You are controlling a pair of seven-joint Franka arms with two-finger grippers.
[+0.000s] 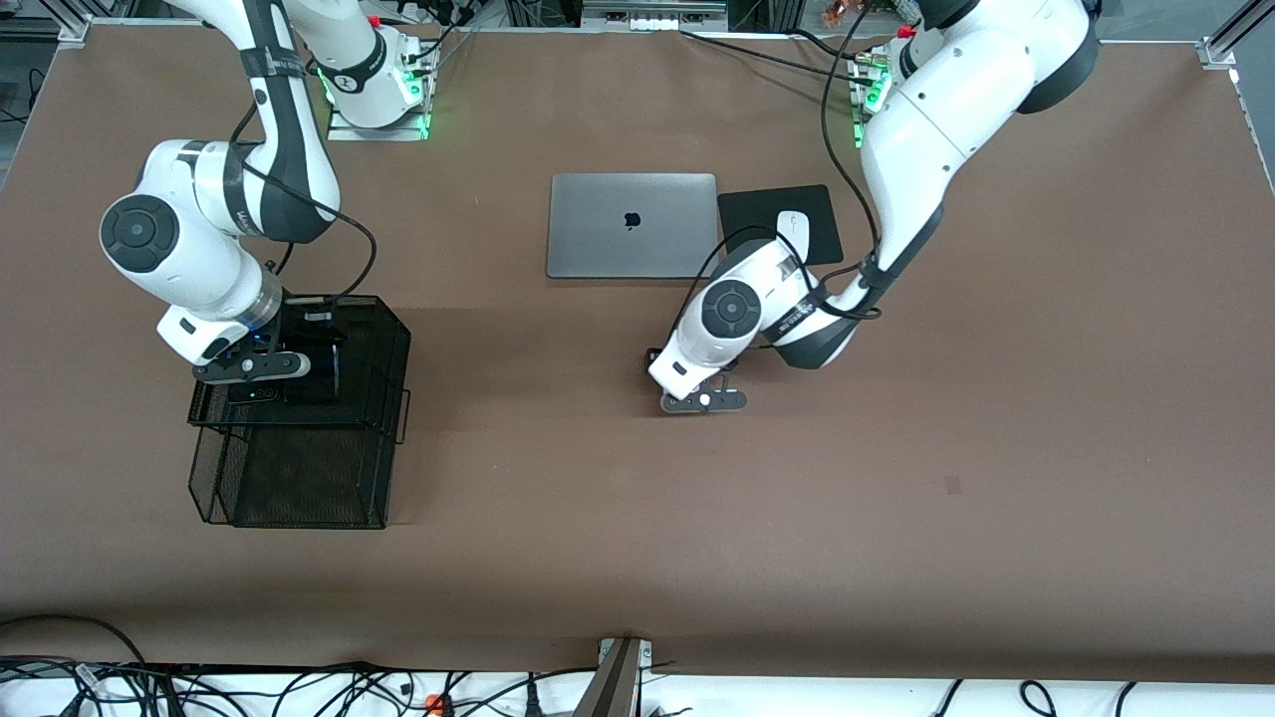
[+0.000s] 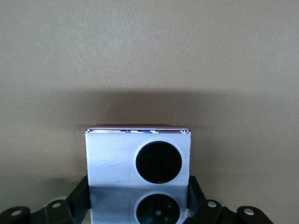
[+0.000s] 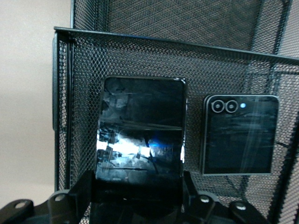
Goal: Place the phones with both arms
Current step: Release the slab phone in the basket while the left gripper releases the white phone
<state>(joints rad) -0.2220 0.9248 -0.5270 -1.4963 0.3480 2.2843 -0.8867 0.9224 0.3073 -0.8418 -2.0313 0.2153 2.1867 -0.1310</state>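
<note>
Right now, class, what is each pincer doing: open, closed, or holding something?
Left pincer: closed on the lilac flip phone, low over the table.
Right pincer: closed on a black phone, over the mesh basket.

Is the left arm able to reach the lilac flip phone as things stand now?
Yes, it seems so. The left gripper is already down at the table near the laptop, and the lilac flip phone sits between its fingers. Nothing blocks it.
</note>
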